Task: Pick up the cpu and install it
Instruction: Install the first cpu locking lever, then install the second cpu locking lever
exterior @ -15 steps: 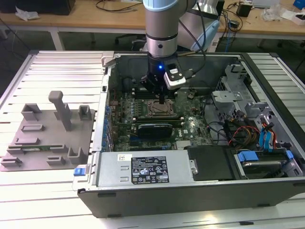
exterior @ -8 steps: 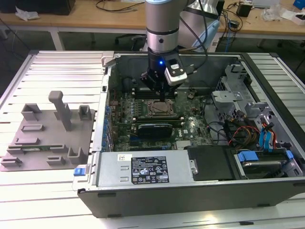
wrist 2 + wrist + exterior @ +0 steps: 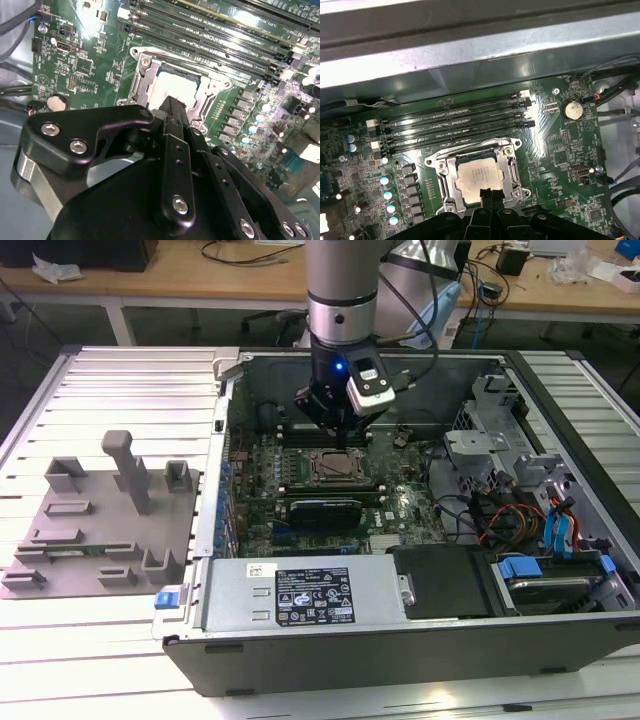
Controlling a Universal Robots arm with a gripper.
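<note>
The cpu (image 3: pixel 476 179), a small pale silver square, lies flat inside the metal-framed socket (image 3: pixel 443 172) of the green motherboard (image 3: pixel 560 150). The second wrist view shows the cpu (image 3: pixel 172 87) bright within the socket frame (image 3: pixel 142 75). My gripper (image 3: pixel 490 193) hangs directly over one edge of the chip, with its two black fingers pressed together and nothing between them. Whether the tips touch the chip I cannot tell. In the exterior view the gripper (image 3: pixel 337 443) stands just above the socket (image 3: pixel 335 468) in the open computer case (image 3: pixel 300 660).
Long memory slots (image 3: pixel 455 125) run beside the socket, and a coin battery (image 3: pixel 572 108) sits nearby. The case walls enclose the arm. A power supply (image 3: pixel 300 595) fills the case front, with drive bays and cables (image 3: pixel 540 520) at the exterior view's right. A grey fixture (image 3: pixel 100 515) lies left.
</note>
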